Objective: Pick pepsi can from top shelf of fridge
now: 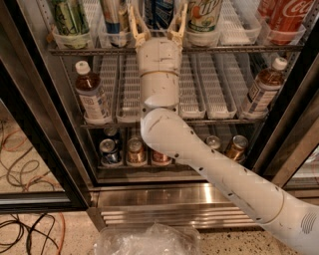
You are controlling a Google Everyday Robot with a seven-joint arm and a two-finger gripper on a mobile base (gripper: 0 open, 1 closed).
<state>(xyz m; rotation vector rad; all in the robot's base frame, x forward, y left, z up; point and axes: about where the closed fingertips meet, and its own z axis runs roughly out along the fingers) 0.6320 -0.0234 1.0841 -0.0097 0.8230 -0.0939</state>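
A green can (70,17) stands far left and a red Coca-Cola can (284,17) far right of the gripper (157,22), up at the far top. Brown bottles (92,97) flank the middle rack (209,94). Small cans (135,151) sit below it. Cables (20,234) lie near left, and crumpled plastic (147,241) is nearest.
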